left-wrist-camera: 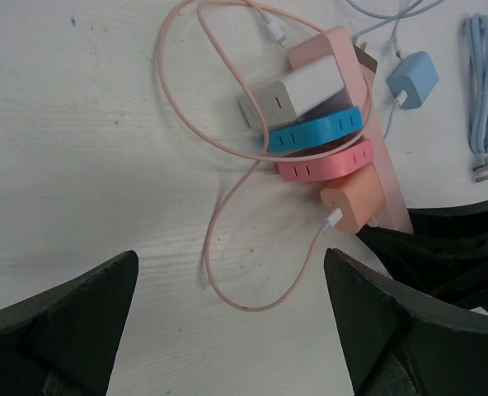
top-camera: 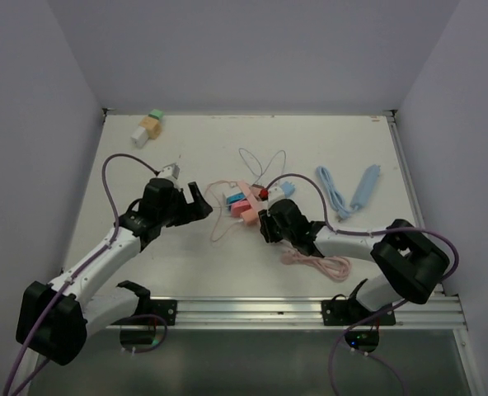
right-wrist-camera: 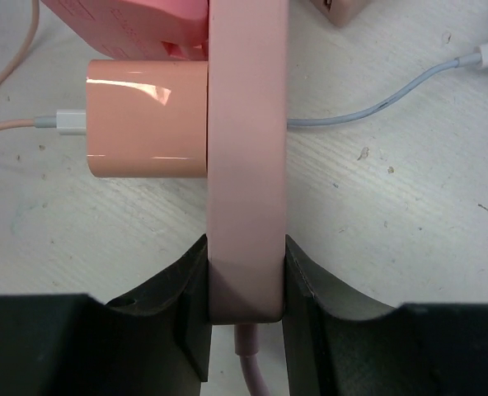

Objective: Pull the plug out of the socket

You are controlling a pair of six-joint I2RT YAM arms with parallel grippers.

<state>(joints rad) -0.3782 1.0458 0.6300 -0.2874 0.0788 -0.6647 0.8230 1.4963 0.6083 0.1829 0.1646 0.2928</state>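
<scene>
So the pink power strip (right-wrist-camera: 246,165) sits pretty much dead centre of the overhead frame, lying on the white surface (top-camera: 252,140). It's got four plugs stuck in one side. The left wrist view is the only one that shows them all in a row. From the top of the frame down there's a white plug (left-wrist-camera: 297,95), a blue plug (left-wrist-camera: 314,132), a pink plug (left-wrist-camera: 325,161) and an orange plug (left-wrist-camera: 353,202) at the lower end. All four look fully seated. From overhead they just blur into a little coloured cluster.

The right wrist view gets right up close. The orange plug fills the upper left, flush against the strip, with a white connector and a pink cable (left-wrist-camera: 219,239) running off to the left. That same view shows the right gripper (right-wrist-camera: 246,264) with its jaws pinching the end of the strip, one on each side, and the strip's own cord comes out between them.

The left gripper (left-wrist-camera: 232,305) has its jaws spread wide, touching nothing. They're at the bottom of its own view, near the plugs, with the cable's loop lying between them.

Further out, there's a light blue charger (left-wrist-camera: 413,78) just beside the strip. A blue cable bundle (top-camera: 333,191) lies off to the right in the overhead shot.
</scene>
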